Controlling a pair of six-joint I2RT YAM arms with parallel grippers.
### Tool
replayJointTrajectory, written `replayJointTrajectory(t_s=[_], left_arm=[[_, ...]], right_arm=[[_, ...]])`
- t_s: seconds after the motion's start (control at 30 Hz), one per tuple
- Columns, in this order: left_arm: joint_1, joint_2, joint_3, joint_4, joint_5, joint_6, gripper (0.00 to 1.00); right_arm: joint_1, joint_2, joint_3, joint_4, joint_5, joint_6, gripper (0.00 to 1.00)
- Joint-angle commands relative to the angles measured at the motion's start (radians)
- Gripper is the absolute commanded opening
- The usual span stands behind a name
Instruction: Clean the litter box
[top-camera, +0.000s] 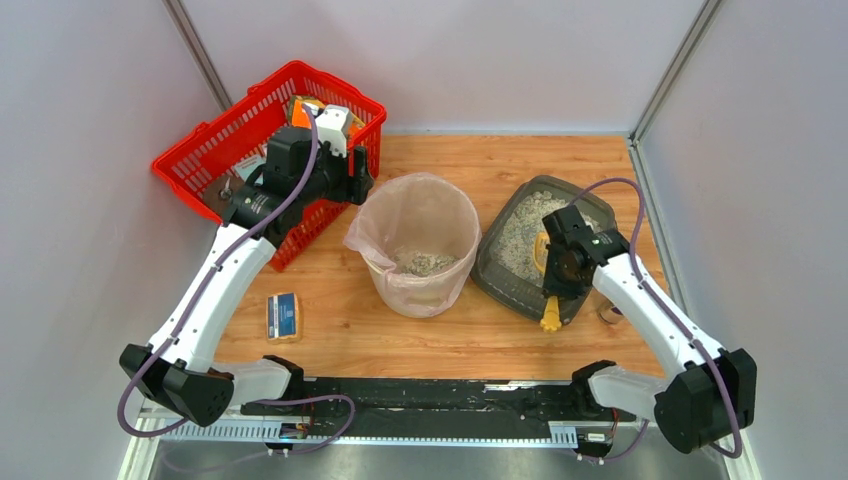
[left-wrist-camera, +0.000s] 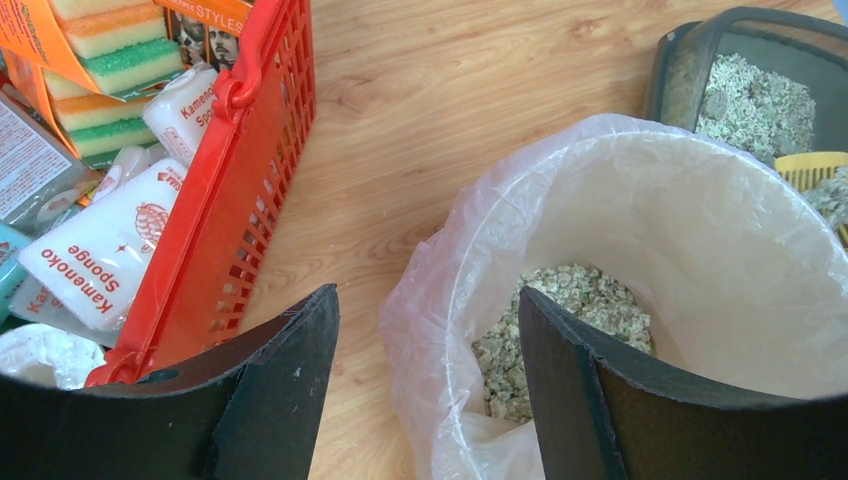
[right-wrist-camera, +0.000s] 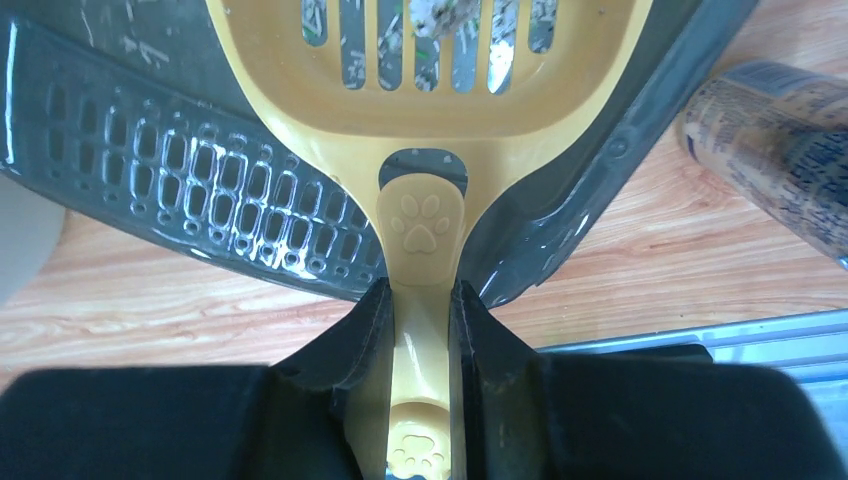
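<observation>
The litter box (top-camera: 497, 283) sits on the right side of the wooden table (top-camera: 500, 165), just beside the bin (top-camera: 420, 295) and ahead of the right arm. Pale gravelly litter (top-camera: 520, 235) covers its floor. A yellow slotted scoop (right-wrist-camera: 430, 120) rests with its head inside the box; its handle crosses the near rim. The right gripper (right-wrist-camera: 420, 300) is clamped narrow on that handle. A printed cylinder (right-wrist-camera: 780, 150) lies on the table right of the box.

The bin carries a clear bag liner and holds some litter. The left gripper (left-wrist-camera: 428, 300) hangs with jaws wide and empty, between the bin and the red basket (left-wrist-camera: 240, 200), which holds sponge packs (left-wrist-camera: 90, 260). A small blue pack (top-camera: 284, 316) lies near the left arm.
</observation>
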Motion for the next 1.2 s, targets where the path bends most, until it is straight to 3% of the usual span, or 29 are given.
replayJointTrajectory(t_s=[0.0, 0.13, 0.27, 0.57, 1.17], left_arm=[[-0.003, -0.001, 0.01, 0.019, 0.007, 0.014, 0.74], [-0.003, -0.001, 0.012, 0.018, 0.008, 0.014, 0.74], [-0.003, 0.002, 0.015, 0.017, 0.015, 0.007, 0.74], [-0.003, 0.002, 0.018, 0.014, 0.027, 0.001, 0.74], [-0.003, -0.005, 0.018, 0.014, 0.05, -0.008, 0.75]], right_arm=[[0.042, -0.054, 0.031, 0.038, -0.002, 0.036, 0.0], [0.034, 0.006, 0.055, -0.023, 0.068, 0.007, 0.0], [0.026, -0.012, 0.064, 0.003, -0.012, 0.017, 0.0], [0.028, -0.026, 0.112, -0.079, 0.04, -0.004, 0.0], [0.046, -0.038, 0.523, -0.346, 0.071, -0.039, 0.0]])
